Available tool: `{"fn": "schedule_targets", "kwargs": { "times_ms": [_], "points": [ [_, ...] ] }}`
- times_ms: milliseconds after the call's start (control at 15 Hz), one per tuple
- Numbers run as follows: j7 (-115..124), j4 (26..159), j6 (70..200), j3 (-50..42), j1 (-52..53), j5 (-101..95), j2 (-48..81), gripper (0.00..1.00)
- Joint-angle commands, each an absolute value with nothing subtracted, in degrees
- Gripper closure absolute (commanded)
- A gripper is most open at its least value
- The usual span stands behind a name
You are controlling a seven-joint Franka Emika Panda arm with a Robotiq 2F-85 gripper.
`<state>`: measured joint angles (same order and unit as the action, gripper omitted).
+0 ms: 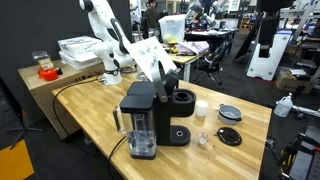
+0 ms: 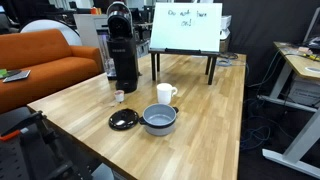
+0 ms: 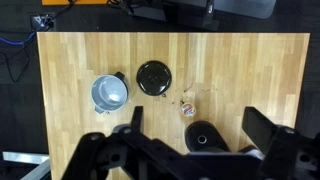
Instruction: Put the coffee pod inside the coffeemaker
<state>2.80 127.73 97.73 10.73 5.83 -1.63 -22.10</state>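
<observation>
The coffee pod (image 3: 187,108) is a tiny pale capsule lying on the wooden table, just beside the coffeemaker's round part (image 3: 203,137). It also shows in both exterior views (image 1: 203,140) (image 2: 118,96). The black coffeemaker (image 1: 142,120) (image 2: 121,50) stands on the table with its clear tank at the front. My gripper (image 3: 200,125) is open and empty, high above the table, off to the side of the coffeemaker, with a finger on each side of the view. In an exterior view it hangs off to the side of the machine (image 1: 168,78).
A flat black disc (image 3: 154,76) (image 2: 124,119), a grey bowl (image 3: 110,92) (image 2: 159,121) and a white cup (image 2: 165,94) (image 1: 201,108) sit near the pod. A whiteboard on a stand (image 2: 185,28) is at the table's far end. An orange sofa (image 2: 40,60) is beside the table.
</observation>
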Motion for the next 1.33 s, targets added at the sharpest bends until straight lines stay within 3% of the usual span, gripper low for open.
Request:
{"fn": "schedule_targets", "kwargs": {
  "times_ms": [0, 1267],
  "points": [
    [3.1, 127.6, 97.6, 10.1, 6.6, -1.9, -22.0, 0.0],
    [0.2, 128.2, 101.2, 9.3, 7.2, -0.8, -22.9, 0.0]
  ]
}}
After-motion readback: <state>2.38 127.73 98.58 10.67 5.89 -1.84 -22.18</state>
